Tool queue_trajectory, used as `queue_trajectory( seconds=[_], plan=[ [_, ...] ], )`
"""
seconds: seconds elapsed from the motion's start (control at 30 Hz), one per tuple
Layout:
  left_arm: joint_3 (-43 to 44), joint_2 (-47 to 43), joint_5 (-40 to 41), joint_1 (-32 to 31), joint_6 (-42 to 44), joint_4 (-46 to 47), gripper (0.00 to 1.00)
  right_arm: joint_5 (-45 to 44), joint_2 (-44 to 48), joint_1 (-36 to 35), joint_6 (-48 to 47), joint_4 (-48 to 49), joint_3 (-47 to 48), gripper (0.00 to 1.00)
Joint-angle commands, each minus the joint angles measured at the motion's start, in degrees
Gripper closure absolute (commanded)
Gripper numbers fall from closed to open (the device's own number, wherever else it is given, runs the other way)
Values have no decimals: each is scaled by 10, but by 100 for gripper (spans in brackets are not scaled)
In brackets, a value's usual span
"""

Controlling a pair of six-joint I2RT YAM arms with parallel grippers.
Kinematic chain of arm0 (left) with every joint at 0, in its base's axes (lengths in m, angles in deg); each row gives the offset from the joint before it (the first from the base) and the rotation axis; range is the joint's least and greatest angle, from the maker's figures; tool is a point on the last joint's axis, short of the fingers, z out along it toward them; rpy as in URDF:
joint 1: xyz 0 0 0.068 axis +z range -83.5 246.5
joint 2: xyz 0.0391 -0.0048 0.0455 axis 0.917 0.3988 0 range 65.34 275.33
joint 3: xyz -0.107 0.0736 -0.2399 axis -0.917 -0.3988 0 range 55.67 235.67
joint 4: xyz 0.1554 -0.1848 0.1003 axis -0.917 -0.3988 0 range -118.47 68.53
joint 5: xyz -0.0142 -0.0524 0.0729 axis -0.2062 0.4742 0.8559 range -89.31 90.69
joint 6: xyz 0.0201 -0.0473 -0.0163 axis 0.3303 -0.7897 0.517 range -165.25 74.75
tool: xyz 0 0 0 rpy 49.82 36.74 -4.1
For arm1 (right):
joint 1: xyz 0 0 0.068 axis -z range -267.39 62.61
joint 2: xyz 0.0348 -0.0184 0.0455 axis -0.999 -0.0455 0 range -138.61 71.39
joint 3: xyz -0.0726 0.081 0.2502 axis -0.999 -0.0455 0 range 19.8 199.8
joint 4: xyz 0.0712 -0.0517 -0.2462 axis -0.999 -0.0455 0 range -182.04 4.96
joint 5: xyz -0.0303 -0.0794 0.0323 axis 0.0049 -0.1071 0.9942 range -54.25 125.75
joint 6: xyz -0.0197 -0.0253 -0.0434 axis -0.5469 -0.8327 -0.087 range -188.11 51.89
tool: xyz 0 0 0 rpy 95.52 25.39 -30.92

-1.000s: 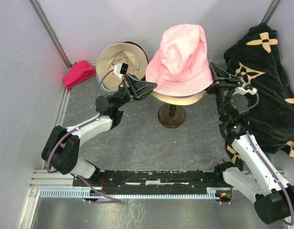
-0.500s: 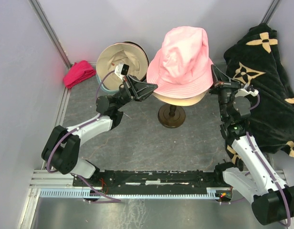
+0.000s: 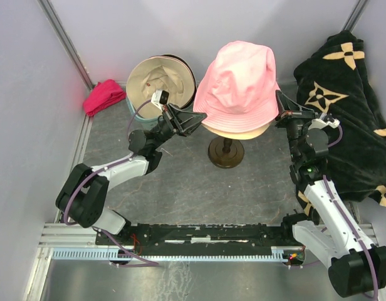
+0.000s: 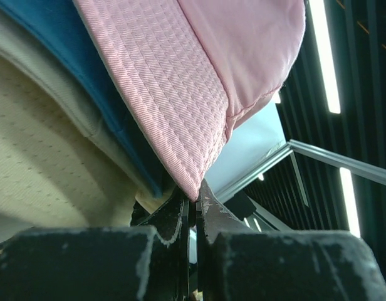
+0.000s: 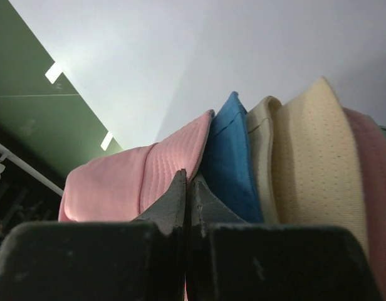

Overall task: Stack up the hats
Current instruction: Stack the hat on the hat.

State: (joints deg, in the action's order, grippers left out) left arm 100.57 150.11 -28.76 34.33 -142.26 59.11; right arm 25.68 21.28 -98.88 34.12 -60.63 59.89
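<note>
The pink hat (image 3: 240, 81) sits lower than a second ago, settled over the blue hat (image 5: 227, 157) and the cream hat (image 3: 238, 133) on the stand (image 3: 225, 152). The left gripper (image 3: 198, 116) and right gripper (image 3: 280, 108) each pinch its brim on opposite sides, jaws closed on the fabric.
</note>
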Motion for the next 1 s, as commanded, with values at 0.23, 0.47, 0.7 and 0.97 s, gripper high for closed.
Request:
queue_trajectory(
  seconds=[0.23, 0.47, 0.7, 0.97],
  plan=[
    [-23, 32, 45, 11, -1, 83, 97, -26, -15, 18, -34, -45, -25, 98],
    [-40, 46, 55, 20, -25, 106, 97, -34, -8, 25, -41, -78, -33, 98],
    [-11, 63, 43, 24, -37, 115, 97, -32, -12, 25, -68, -82, -19, 98],
    [28, 72, 33, 26, -50, 116, 90, -8, -24, 26, -107, -71, 21, 89]
  ],
)
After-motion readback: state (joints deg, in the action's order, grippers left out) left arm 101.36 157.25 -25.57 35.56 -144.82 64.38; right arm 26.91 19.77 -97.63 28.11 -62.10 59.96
